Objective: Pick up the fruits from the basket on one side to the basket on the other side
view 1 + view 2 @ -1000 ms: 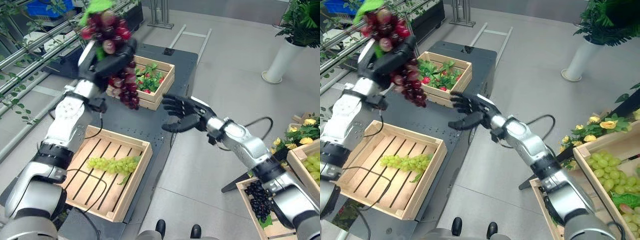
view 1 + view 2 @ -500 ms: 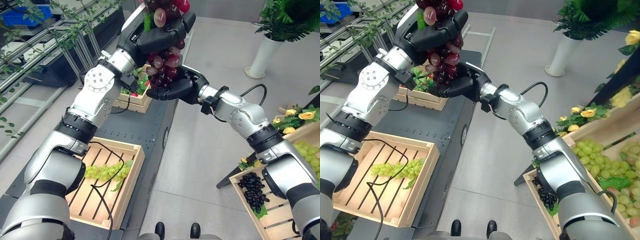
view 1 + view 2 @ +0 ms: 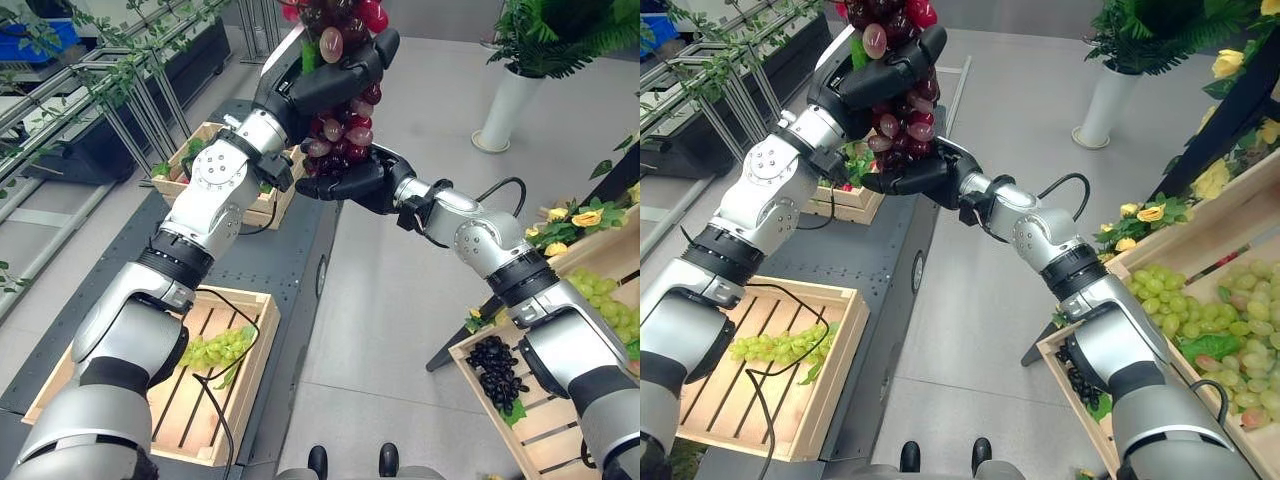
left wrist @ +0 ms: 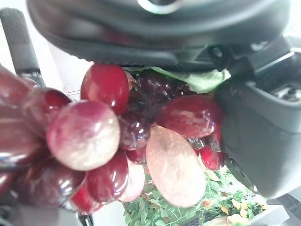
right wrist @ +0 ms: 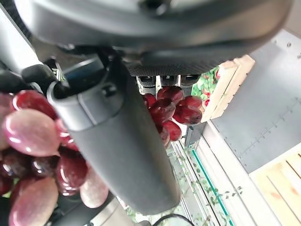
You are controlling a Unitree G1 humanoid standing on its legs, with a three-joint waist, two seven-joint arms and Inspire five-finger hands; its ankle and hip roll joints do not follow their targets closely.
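A bunch of red grapes (image 3: 341, 122) hangs high over the dark table, and my left hand (image 3: 332, 78) is shut on its top, where a green leaf shows. My right hand (image 3: 356, 183) reaches in from the right and lies open under the bunch's lower end, its fingers fairly straight against the grapes. The red grapes (image 4: 107, 137) hang close in front of the left palm. In the right wrist view the thumb (image 5: 128, 141) stands beside the grapes (image 5: 175, 109). A wooden basket (image 3: 243, 296) at lower left holds a green grape bunch (image 3: 213, 350).
Wooden crates at the right hold black grapes (image 3: 497, 366) and green grapes (image 3: 1202, 300). A crate (image 3: 852, 205) of leaves and red fruits stands on the table (image 3: 290, 250) behind my left arm. A white planter (image 3: 504, 106) stands at the back right.
The left hand has carried the red bunch rightwards to the right hand. The right hand, apart and open a second ago, now lies under the bunch. The camera has shifted right.
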